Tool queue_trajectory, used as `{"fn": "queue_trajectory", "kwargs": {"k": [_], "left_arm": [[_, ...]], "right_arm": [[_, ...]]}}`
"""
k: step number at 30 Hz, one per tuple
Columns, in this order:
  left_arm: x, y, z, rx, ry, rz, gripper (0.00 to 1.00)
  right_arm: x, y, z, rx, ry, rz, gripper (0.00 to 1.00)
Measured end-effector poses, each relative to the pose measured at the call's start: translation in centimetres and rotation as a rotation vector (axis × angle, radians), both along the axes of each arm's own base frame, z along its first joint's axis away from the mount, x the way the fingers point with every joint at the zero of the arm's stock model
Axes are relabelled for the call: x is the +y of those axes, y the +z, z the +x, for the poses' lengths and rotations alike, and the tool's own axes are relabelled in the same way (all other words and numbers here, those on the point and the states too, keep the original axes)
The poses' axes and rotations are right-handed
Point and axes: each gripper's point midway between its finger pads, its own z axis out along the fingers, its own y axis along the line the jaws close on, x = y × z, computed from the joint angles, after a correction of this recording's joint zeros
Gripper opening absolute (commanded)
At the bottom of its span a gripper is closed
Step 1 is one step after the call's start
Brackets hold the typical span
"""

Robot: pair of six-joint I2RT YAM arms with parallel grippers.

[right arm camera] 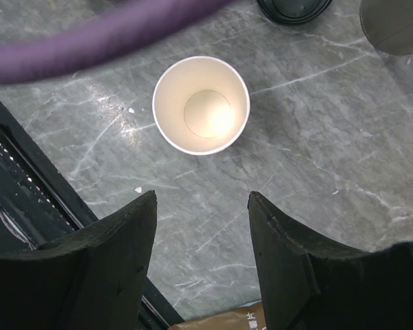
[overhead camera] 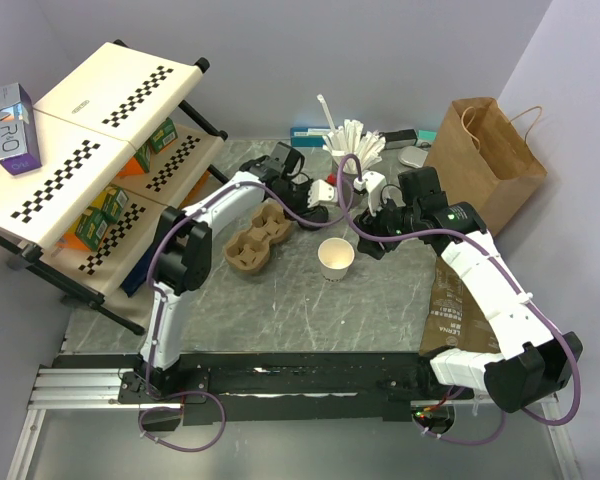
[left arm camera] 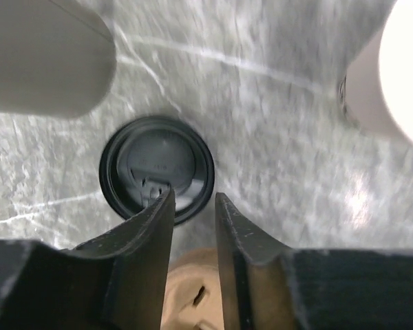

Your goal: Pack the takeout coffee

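The white paper cup (overhead camera: 336, 258) stands upright and empty on the grey marble table (overhead camera: 280, 310), its tan inside (right arm camera: 205, 110) facing up. Its black lid (left arm camera: 155, 165) lies flat on the table, also seen at the top edge of the right wrist view as the lid (right arm camera: 294, 7). My left gripper (left arm camera: 193, 196) hovers just over the lid's near rim, jaws a narrow gap apart with nothing between them. From above, the left gripper (overhead camera: 313, 208) covers the lid. My right gripper (right arm camera: 202, 199) is open over bare table, the cup just beyond its fingertips.
A brown pulp cup carrier (overhead camera: 260, 238) sits left of the cup. A grey cup of white sticks (overhead camera: 352, 150) stands behind. A brown paper bag (overhead camera: 485, 150) stands at the back right, another (overhead camera: 458, 310) lies flat by the right arm. A shelf rack (overhead camera: 100, 170) is at left.
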Motion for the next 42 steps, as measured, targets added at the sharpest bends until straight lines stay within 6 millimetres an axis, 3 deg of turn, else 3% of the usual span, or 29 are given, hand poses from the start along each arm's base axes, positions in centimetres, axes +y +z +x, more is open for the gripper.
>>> {"fn": "queue_trajectory", "kwargs": {"k": [9, 17, 33, 42], "left_arm": [[1.9, -2.7, 0.8, -0.091, -0.098, 0.156, 0.34], [2.4, -5.1, 1.0, -0.132, -0.167, 0.245, 0.35], [2.6, -5.9, 1.9, -0.197, -0.197, 0.304, 0.24], [2.6, -5.8, 2.2, -0.222, -0.200, 0.311, 0.25]], "right_arm": [[0.0, 0.0, 0.1, -0.004, -0.001, 0.002, 0.63], [0.0, 0.0, 0.1, -0.005, 0.000, 0.002, 0.63], [0.0, 0.0, 0.1, -0.003, -0.001, 0.001, 0.63], [0.0, 0.0, 0.2, -0.003, -0.002, 0.001, 0.63]]}}
